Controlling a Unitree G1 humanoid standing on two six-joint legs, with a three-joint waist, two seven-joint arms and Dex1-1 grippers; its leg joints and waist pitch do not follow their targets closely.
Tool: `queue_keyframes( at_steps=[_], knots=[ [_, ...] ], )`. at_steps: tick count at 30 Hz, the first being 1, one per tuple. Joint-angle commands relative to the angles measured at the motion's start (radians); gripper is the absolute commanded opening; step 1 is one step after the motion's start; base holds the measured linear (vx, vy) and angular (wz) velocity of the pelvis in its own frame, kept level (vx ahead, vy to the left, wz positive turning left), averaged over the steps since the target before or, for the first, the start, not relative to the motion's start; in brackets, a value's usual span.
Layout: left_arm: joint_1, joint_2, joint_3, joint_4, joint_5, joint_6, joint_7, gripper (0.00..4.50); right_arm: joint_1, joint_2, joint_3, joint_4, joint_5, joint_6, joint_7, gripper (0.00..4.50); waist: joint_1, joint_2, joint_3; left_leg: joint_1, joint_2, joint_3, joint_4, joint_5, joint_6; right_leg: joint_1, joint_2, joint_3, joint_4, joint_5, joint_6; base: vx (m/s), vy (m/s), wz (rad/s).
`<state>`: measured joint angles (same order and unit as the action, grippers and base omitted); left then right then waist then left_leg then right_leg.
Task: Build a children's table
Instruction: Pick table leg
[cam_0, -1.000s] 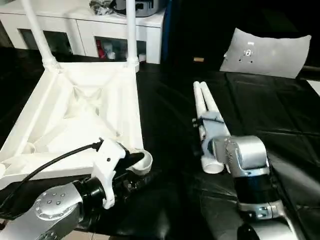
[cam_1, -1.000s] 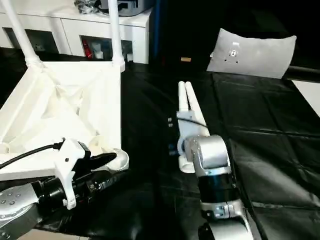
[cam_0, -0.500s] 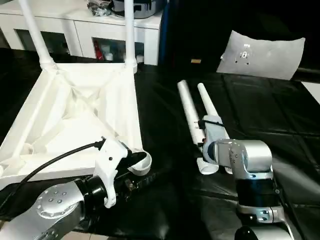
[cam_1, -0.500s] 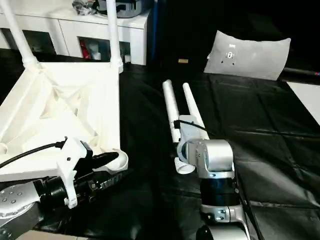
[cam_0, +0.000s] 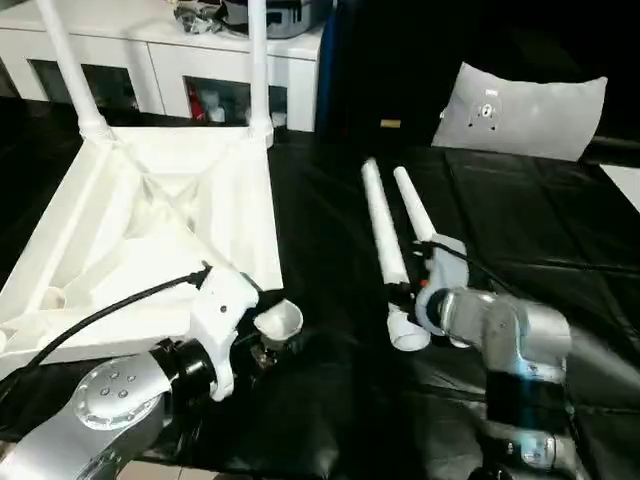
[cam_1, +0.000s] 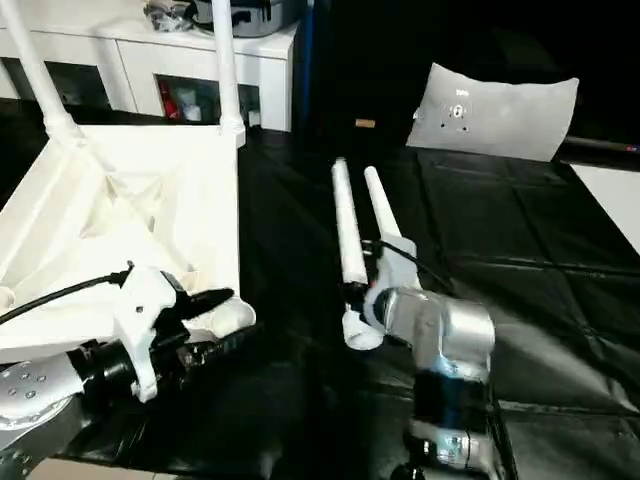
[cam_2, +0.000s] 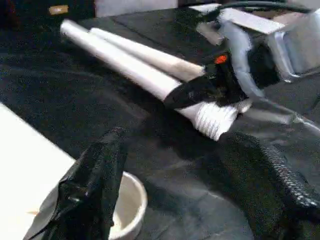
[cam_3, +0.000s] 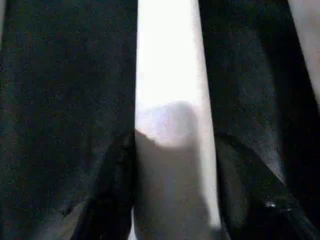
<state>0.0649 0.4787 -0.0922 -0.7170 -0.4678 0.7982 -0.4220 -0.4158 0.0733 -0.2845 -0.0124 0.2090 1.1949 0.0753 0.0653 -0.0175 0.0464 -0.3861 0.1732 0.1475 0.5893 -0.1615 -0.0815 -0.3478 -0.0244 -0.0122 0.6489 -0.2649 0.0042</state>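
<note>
1. The table top (cam_0: 150, 220) lies upside down on the black bench (cam_0: 520, 230), ribbed underside up, at about 10 o'clock in the head views. Two legs already stand in its far corner sockets: one far leg (cam_0: 70, 60) at 11 o'clock, the other far leg (cam_0: 258, 60) near 12 o'clock.

2. Two loose legs lie side by side on the bench just right of centre, running from 12 toward 6 o'clock. The inner leg (cam_0: 385, 240) has its threaded thick end nearest the robot; the outer leg (cam_0: 412, 205) lies just beside it.

3. The step in hand looks like picking up the third leg. The right tool (cam_0: 408, 292) is down over the thick end of the inner leg, and in the right wrist view the leg (cam_3: 170, 100) runs straight up between the two dark fingers (cam_3: 112, 200).

4. The right tool's jaws stand either side of that leg, close to it; whether they are already pressing on it I cannot tell.

5. The left tool (cam_2: 175, 175) holds nothing. Its jaws are well apart, hovering at the near right corner socket (cam_0: 280, 320) of the table top, one finger (cam_2: 95, 185) just over the socket's rim.

6. Next move, as I judge it: grip the inner leg firmly, lift it clear of its neighbour, swing it toward 9 o'clock and stand its threaded end in the open socket while the left tool steadies that corner.
</note>
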Motion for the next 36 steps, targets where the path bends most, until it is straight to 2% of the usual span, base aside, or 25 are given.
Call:
queue_keyframes(
  at_steps=[1, 2, 3, 4, 5, 6, 7, 8, 9, 11, 12, 13, 14, 15, 16, 17, 18, 19, 20, 23, 27, 33, 36],
  knots=[
    [-0.017, -0.012, 0.021, 0.025, 0.002, -0.015, 0.02, 3.62, 0.002, -0.015, 0.003, -0.069, 0.025, -0.085, 0.032, 1.92, 0.002, 0.023, -0.048, 0.033, 0.044, -0.012, -0.075, -0.254, -0.115, -0.002, -0.086, 0.042, -0.088, -0.11, -0.067, 0.0, 0.0, 0.0],
    [-0.02, -0.015, 0.024, 0.03, 0.0, -0.015, 0.021, 3.62, 0.002, -0.012, 0.001, -0.074, 0.028, -0.087, 0.033, 1.92, 0.002, 0.026, -0.05, 0.03, 0.043, -0.015, -0.076, -0.237, -0.111, 0.004, -0.086, 0.04, -0.082, -0.088, -0.073, 0.0, 0.0, 0.0],
    [-0.035, -0.028, 0.035, 0.054, -0.004, -0.019, 0.025, 3.62, -0.001, 0.006, -0.024, -0.09, 0.062, -0.091, 0.048, 1.91, 0.001, 0.029, -0.048, 0.029, 0.041, -0.014, -0.076, -0.235, -0.108, 0.002, -0.084, 0.041, -0.084, -0.085, -0.074, 0.0, 0.0, 0.0],
    [-0.047, -0.039, 0.042, 0.073, -0.006, -0.022, 0.03, 3.62, -0.005, 0.022, -0.052, -0.096, 0.099, -0.09, 0.068, 1.91, -0.001, 0.027, -0.048, 0.03, 0.04, -0.012, -0.075, -0.242, -0.104, 0.001, -0.083, 0.042, -0.085, -0.088, -0.075, 0.0, 0.0, 0.0],
    [-0.047, -0.039, 0.042, 0.073, -0.006, -0.022, 0.03, 3.62, -0.005, 0.022, -0.052, -0.096, 0.099, -0.09, 0.068, 1.9, -0.001, 0.027, -0.049, 0.031, 0.04, -0.013, -0.074, -0.245, -0.101, 0.001, -0.084, 0.042, -0.084, -0.092, -0.079, 0.0, 0.0, 0.0],
    [-0.066, -0.065, 0.058, 0.093, -0.01, -0.027, 0.048, 3.62, -0.007, 0.032, -0.073, -0.101, 0.14, -0.092, 0.108, 1.9, -0.002, 0.029, -0.048, 0.029, 0.039, -0.013, -0.075, -0.246, -0.094, 0.004, -0.085, 0.043, -0.087, -0.093, -0.087, 0.0, 0.0, 0.0],
    [-0.107, -0.12, 0.1, 0.127, -0.045, -0.036, 0.077, 3.62, -0.008, 0.047, -0.109, -0.114, 0.217, -0.104, 0.178, 1.9, 0.0, 0.029, -0.049, 0.03, 0.042, -0.014, -0.073, -0.247, -0.088, 0.005, -0.087, 0.042, -0.087, -0.091, -0.097, 0.0, 0.0, 0.0],
    [-0.108, -0.121, 0.101, 0.127, -0.046, -0.036, 0.077, 3.62, -0.008, 0.047, -0.109, -0.114, 0.218, -0.104, 0.179, 1.9, 0.0, 0.029, -0.049, 0.03, 0.042, -0.014, -0.073, -0.247, -0.088, 0.005, -0.087, 0.042, -0.087, -0.091, -0.097, 0.0, 0.0, 0.0],
    [-0.143, -0.154, 0.124, 0.145, -0.084, -0.038, 0.083, 3.62, -0.006, 0.049, -0.126, -0.127, 0.276, -0.122, 0.246, 1.9, 0.003, 0.018, -0.05, 0.025, 0.042, -0.013, -0.072, -0.215, -0.071, 0.012, -0.089, 0.041, -0.088, -0.065, -0.107, 0.0, 0.0, 0.0],
    [-0.183, -0.185, 0.141, 0.165, -0.123, -0.036, 0.08, 3.62, 0.014, 0.029, -0.111, -0.142, 0.333, -0.157, 0.331, 1.9, 0.007, 0.025, -0.052, 0.025, 0.043, -0.013, -0.07, -0.183, -0.064, 0.011, -0.09, 0.039, -0.084, -0.039, -0.11, 0.0, 0.0, 0.0],
    [-0.19, -0.19, 0.144, 0.168, -0.131, -0.036, 0.08, 3.62, 0.018, 0.024, -0.107, -0.145, 0.342, -0.161, 0.347, 1.9, 0.013, 0.02, -0.052, 0.026, 0.046, -0.011, -0.068, -0.182, -0.057, 0.013, -0.091, 0.039, -0.085, -0.037, -0.111, 0.0, 0.0, 0.0],
    [-0.203, -0.201, 0.15, 0.176, -0.145, -0.035, 0.081, 3.62, 0.025, 0.015, -0.099, -0.15, 0.359, -0.168, 0.377, 1.9, 0.013, 0.02, -0.052, 0.026, 0.046, -0.011, -0.068, -0.182, -0.057, 0.013, -0.091, 0.039, -0.085, -0.037, -0.111, 0.0, 0.0, 0.0],
    [-0.239, -0.227, 0.165, 0.197, -0.185, -0.023, 0.082, 3.62, 0.041, -0.003, -0.088, -0.16, 0.397, -0.169, 0.442, 1.9, 0.019, 0.013, -0.052, 0.023, 0.044, -0.01, -0.069, -0.165, -0.048, 0.016, -0.09, 0.038, -0.086, -0.025, -0.112, 0.0, 0.0, 0.0],
    [-0.239, -0.227, 0.165, 0.197, -0.185, -0.023, 0.082, 3.62, 0.041, -0.004, -0.088, -0.16, 0.397, -0.169, 0.442, 1.9, 0.026, 0.018, -0.053, 0.027, 0.045, -0.01, -0.067, -0.159, -0.046, 0.013, -0.091, 0.038, -0.084, -0.023, -0.113, 0.0, 0.0, 0.0],
    [-0.262, -0.246, 0.176, 0.208, -0.219, -0.011, 0.088, 3.62, 0.051, -0.015, -0.08, -0.17, 0.415, -0.17, 0.482, 1.9, 0.027, 0.019, -0.052, 0.025, 0.045, -0.011, -0.07, -0.161, -0.048, 0.012, -0.091, 0.037, -0.084, -0.024, -0.114, 0.0, 0.0, 0.0],
    [-0.29, -0.269, 0.19, 0.222, -0.259, 0.005, 0.094, 3.62, 0.062, -0.025, -0.076, -0.179, 0.439, -0.165, 0.523, 1.9, 0.026, 0.012, -0.051, 0.023, 0.045, -0.01, -0.072, -0.166, -0.047, 0.013, -0.09, 0.037, -0.085, -0.031, -0.114, 0.0, 0.0, 0.0],
    [-0.344, -0.315, 0.218, 0.249, -0.335, 0.033, 0.104, 3.62, 0.077, -0.039, -0.077, -0.192, 0.485, -0.148, 0.59, 1.9, 0.035, 0.006, -0.053, 0.028, 0.043, -0.004, -0.065, -0.172, -0.045, 0.014, -0.095, 0.038, -0.086, -0.049, -0.117, 0.0, 0.0, 0.0],
    [-0.359, -0.327, 0.226, 0.258, -0.358, 0.038, 0.108, 3.62, 0.081, -0.042, -0.076, -0.196, 0.496, -0.144, 0.603, 1.9, 0.042, 0.01, -0.051, 0.028, 0.045, -0.007, -0.065, -0.175, -0.044, 0.012, -0.098, 0.037, -0.089, -0.066, -0.13, 0.0, 0.0, 0.0],
    [-0.401, -0.357, 0.246, 0.285, -0.417, 0.052, 0.118, 3.62, 0.091, -0.05, -0.071, -0.207, 0.524, -0.133, 0.637, 1.9, 0.043, 0.0, -0.05, 0.023, 0.044, -0.005, -0.067, -0.17, -0.041, 0.016, -0.098, 0.037, -0.088, -0.073, -0.133, 0.0, 0.0, 0.0],
    [-0.447, -0.376, 0.258, 0.314, -0.465, 0.062, 0.122, 3.62, 0.106, -0.058, -0.06, -0.225, 0.567, -0.128, 0.674, 1.9, 0.051, 0.004, -0.049, 0.022, 0.046, -0.009, -0.069, -0.168, -0.035, 0.015, -0.1, 0.037, -0.092, -0.094, -0.121, 0.0, 0.0, 0.0],
    [-0.491, -0.398, 0.264, 0.357, -0.5, 0.083, 0.133, 3.62, 0.139, -0.083, -0.029, -0.262, 0.63, -0.134, 0.73, 1.9, 0.055, 0.003, -0.05, 0.021, 0.047, -0.009, -0.07, -0.156, -0.033, 0.016, -0.1, 0.039, -0.096, -0.106, -0.088, 0.0, 0.0, 0.0],
    [-0.527, -0.409, 0.276, 0.379, -0.562, 0.103, 0.143, 3.62, 0.163, -0.099, -0.023, -0.293, 0.697, -0.11, 0.772, 1.9, 0.058, 0.002, -0.05, 0.023, 0.047, -0.011, -0.07, -0.166, -0.038, 0.014, -0.101, 0.038, -0.097, -0.115, -0.096, 0.0, 0.0, 0.0],
    [-0.539, -0.414, 0.28, 0.389, -0.6, 0.092, 0.121, 3.62, 0.175, -0.109, -0.018, -0.302, 0.736, -0.096, 0.789, 1.9, 0.06, -0.001, -0.049, 0.02, 0.047, -0.01, -0.071, -0.162, -0.034, 0.016, -0.101, 0.038, -0.099, -0.122, -0.089, 0.0, 0.0, 0.0]
  ],
)
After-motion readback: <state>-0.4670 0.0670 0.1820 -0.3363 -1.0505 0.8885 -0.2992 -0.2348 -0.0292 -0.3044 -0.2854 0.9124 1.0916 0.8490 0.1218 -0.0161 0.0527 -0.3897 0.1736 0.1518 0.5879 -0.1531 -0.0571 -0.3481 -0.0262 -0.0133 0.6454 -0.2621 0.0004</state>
